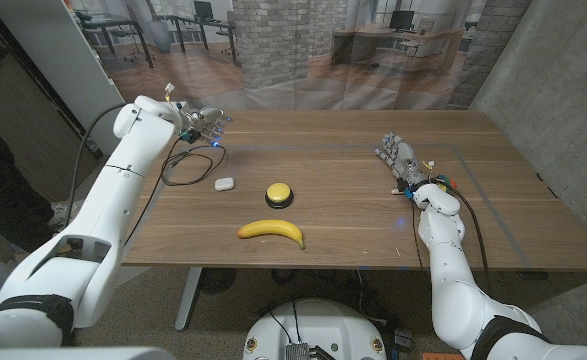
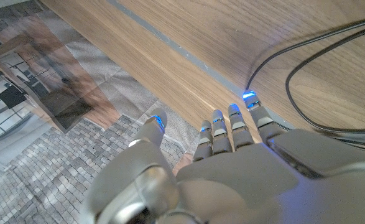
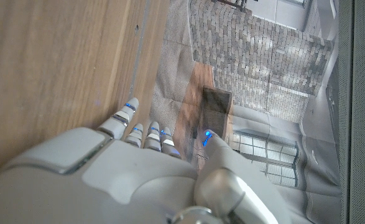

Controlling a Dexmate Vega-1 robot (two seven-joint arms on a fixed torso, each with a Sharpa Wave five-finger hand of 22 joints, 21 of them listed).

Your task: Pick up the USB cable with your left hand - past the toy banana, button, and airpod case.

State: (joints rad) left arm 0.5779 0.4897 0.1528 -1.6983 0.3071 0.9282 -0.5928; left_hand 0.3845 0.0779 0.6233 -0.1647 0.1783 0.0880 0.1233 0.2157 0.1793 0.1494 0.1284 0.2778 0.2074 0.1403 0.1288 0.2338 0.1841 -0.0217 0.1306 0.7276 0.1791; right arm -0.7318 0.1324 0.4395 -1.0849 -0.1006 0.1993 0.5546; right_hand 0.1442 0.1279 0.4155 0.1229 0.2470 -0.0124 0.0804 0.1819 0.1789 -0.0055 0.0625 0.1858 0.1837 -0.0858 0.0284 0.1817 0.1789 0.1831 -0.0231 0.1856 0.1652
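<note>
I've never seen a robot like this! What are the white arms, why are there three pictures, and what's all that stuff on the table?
It is a robot with two white arms, each ending in a hand. One picture looks down from its head; the other two come from cameras on its wrists. On the wooden table lie a toy banana, a yellow button, a small white airpod case and a black USB cable. The left hand is above the cable's far end with fingers spread, holding nothing. The right hand waits at the table's other side, also holding nothing.
</note>
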